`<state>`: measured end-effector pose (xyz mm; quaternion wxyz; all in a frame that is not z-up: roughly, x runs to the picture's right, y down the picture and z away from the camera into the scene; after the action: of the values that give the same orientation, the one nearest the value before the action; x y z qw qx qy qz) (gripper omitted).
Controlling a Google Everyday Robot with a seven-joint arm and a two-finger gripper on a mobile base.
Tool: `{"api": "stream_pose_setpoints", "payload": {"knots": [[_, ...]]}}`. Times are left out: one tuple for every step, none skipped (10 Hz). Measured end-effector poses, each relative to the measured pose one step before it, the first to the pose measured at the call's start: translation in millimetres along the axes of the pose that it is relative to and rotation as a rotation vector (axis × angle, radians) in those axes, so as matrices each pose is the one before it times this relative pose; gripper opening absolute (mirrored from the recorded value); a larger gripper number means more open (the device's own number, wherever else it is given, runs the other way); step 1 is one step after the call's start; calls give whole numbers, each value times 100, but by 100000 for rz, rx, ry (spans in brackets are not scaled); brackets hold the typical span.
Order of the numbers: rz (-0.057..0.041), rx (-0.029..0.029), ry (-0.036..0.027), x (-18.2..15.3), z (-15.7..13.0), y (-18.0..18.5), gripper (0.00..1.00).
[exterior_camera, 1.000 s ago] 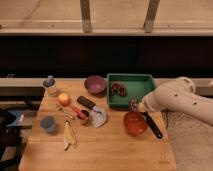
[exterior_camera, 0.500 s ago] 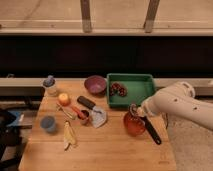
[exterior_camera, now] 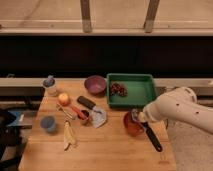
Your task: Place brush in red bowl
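The red bowl (exterior_camera: 131, 125) sits on the wooden table (exterior_camera: 100, 150), right of centre, just in front of the green tray. My gripper (exterior_camera: 135, 117), at the end of the white arm (exterior_camera: 180, 107) reaching in from the right, hangs right over the bowl's far-right part. It is shut on the brush (exterior_camera: 153, 138), a long dark stick. The brush slants from the gripper down toward the table's front right, with its far end beyond the bowl's rim.
A green tray (exterior_camera: 142, 92) holding a dark clump stands behind the bowl, with a purple bowl (exterior_camera: 95, 84) to its left. A black block tool (exterior_camera: 86, 102), a red-handled utensil (exterior_camera: 77, 111), an orange fruit (exterior_camera: 63, 98), a blue cup (exterior_camera: 48, 123) and a banana (exterior_camera: 69, 136) lie to the left.
The arm has edged forward and down, bringing the gripper lower over the red bowl. The brush came along with it and now slants lower toward the table's front.
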<state>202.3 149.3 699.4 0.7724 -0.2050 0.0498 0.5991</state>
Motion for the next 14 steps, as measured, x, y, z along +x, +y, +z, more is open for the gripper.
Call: {"api": "stream_pose_setpoints", "payload": {"knots": [[1138, -1755, 1353, 437, 629, 142, 9], [188, -1618, 1386, 156, 539, 130, 9], [-178, -1041, 1222, 86, 402, 85, 9], [-753, -1269, 1339, -225, 448, 129, 9], [-655, -738, 697, -225, 226, 69, 9], [-428, -434, 639, -107, 136, -17, 9], [-728, -397, 561, -292, 113, -66, 15], [-401, -207, 157, -156, 45, -22, 22], [-435, -565, 579, -102, 120, -86, 31], [-408, -757, 876, -37, 245, -92, 41], [-442, -870, 704, -129, 224, -61, 51], [-429, -983, 815, -98, 260, 8, 61], [-236, -1460, 1169, 84, 496, 42, 72], [180, -1139, 611, 90, 301, -28, 79]]}}
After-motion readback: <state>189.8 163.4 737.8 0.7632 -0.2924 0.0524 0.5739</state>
